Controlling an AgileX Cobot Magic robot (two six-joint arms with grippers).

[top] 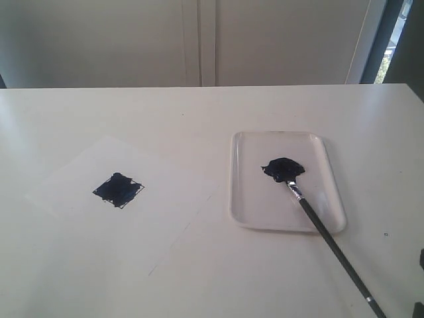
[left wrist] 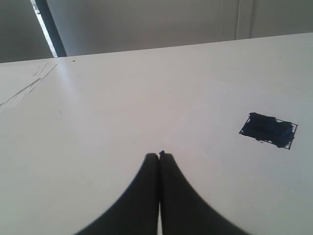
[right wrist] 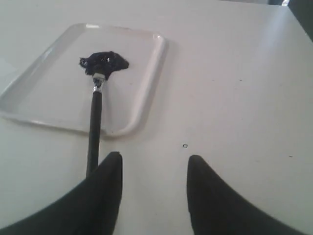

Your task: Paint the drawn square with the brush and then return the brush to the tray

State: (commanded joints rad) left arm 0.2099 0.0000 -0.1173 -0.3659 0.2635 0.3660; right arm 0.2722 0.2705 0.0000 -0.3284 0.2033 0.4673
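Note:
The drawn square [top: 118, 189] on the white paper is smeared dark blue-black inside; the left wrist view shows the square [left wrist: 268, 130] off to one side of the shut left gripper [left wrist: 160, 155], which holds nothing. The brush [top: 324, 231] lies with its bristles in the dark paint blob [top: 283, 169] on the tray [top: 248, 179], its black handle running over the tray's near rim onto the table. In the right wrist view the brush [right wrist: 94, 132] lies beside one finger of the open right gripper [right wrist: 154, 164], outside the jaws; nothing sits between them. Only the right gripper's fingertips show in the exterior view, at its lower right edge.
The white paper sheet [top: 159, 212] lies on the left half of the white table [top: 212, 112]. A wall and a window strip stand behind the table's far edge. A small dark speck [right wrist: 184, 146] marks the tabletop ahead of the right gripper.

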